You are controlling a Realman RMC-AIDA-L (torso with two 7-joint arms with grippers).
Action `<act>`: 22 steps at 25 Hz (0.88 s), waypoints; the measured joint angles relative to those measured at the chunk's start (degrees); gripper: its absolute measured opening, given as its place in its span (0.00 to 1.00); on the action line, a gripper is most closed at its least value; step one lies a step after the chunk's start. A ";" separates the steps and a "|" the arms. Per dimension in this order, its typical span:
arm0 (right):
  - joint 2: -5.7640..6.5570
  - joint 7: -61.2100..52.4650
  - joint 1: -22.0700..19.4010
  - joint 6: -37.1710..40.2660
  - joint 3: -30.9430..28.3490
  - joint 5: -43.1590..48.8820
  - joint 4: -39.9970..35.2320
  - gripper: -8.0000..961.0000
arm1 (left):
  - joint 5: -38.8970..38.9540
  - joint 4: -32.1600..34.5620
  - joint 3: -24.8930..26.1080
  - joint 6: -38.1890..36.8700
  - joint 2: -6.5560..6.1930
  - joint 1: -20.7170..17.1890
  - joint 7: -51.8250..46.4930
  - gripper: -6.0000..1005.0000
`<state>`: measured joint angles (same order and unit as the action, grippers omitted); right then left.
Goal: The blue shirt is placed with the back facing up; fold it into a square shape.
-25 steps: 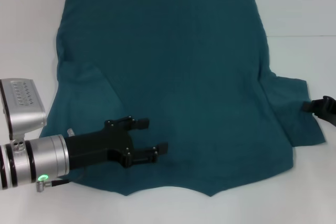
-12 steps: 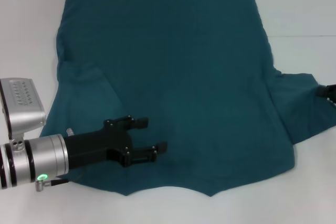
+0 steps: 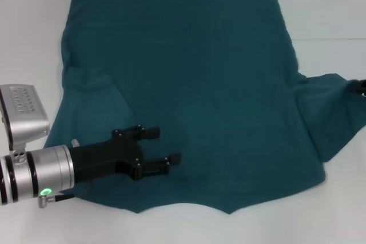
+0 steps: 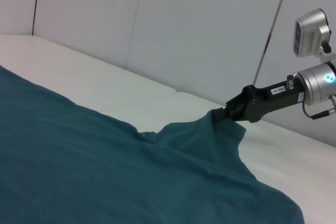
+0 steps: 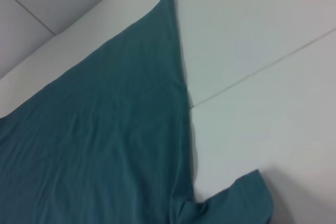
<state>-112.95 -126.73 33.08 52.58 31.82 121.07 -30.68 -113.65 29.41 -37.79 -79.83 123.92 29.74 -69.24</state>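
The blue shirt point(image 3: 183, 78) lies flat on the white table, plain side up, with its hem at the far end. My left gripper point(image 3: 166, 145) is open and hovers over the shirt's near left part. My right gripper point(image 3: 362, 87) is at the right edge of the head view. In the left wrist view the right gripper point(image 4: 223, 114) is shut on the tip of the right sleeve point(image 4: 205, 132) and holds it raised off the table. The sleeve point(image 3: 331, 110) is stretched out to the right. The right wrist view shows the shirt point(image 5: 105, 129) but no fingers.
The white table point(image 3: 34, 38) has a seam line on the right point(image 3: 331, 39). Bare table shows on both sides of the shirt and along the near edge. White wall panels point(image 4: 199, 30) stand behind the table.
My right gripper has moved to the right, almost out of the head view, pulling the right sleeve outward and up. The left gripper has stayed nearly still.
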 joint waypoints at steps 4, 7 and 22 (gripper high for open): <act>0.25 0.52 0.75 -1.28 0.63 0.03 0.09 0.04 | 0.01 -0.03 0.00 0.10 0.00 0.03 -0.11 0.85; 0.27 0.53 1.29 -2.58 1.34 0.05 0.09 0.05 | 0.01 -0.05 0.00 0.12 0.00 0.04 -0.11 0.85; 0.06 1.13 3.17 -2.59 2.66 0.04 0.19 0.10 | 0.01 -0.23 0.00 0.57 0.09 0.22 -0.11 0.85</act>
<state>-112.89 -125.60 36.25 49.99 34.48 121.11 -30.49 -113.64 29.18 -37.79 -79.26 124.02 29.96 -69.35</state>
